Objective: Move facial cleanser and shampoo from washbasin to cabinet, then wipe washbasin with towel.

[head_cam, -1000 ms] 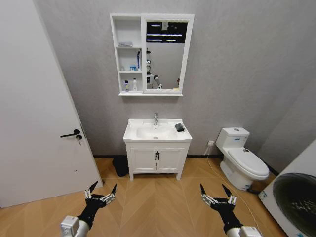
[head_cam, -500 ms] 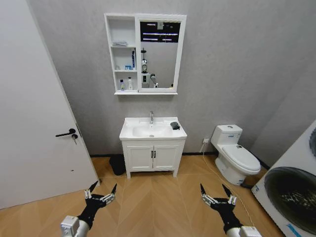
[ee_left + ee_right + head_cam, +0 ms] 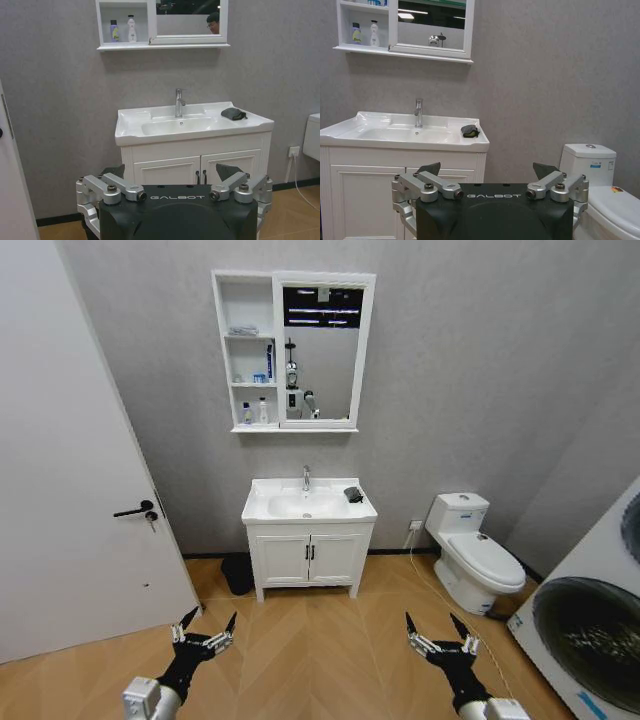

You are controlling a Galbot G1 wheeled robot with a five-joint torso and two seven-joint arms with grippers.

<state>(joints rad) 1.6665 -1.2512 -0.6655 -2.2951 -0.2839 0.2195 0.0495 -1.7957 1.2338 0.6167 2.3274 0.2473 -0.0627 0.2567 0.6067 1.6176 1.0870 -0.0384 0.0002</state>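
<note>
Washbasin (image 3: 309, 505): set on a floor-standing vanity below the cabinet (image 3: 293, 350).
Towel (image 3: 353, 495): laid on the washbasin's right rim.
Bottles (image 3: 256, 414): stood on the cabinet's lowest shelf.
Left gripper (image 3: 203, 633), right gripper (image 3: 438, 631): held spread apart, well before the washbasin, nothing gripped.

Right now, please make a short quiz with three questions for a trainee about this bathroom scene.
1. True or false: the towel lies on the washbasin.
2. Where do the two bottles stand? A) beside the tap B) on the lowest open shelf of the cabinet C) on the toilet
3. Fill in: the left tool and the right tool are both ____ and hold nothing.

Key: 1 true; 2 B; 3 open.
</note>
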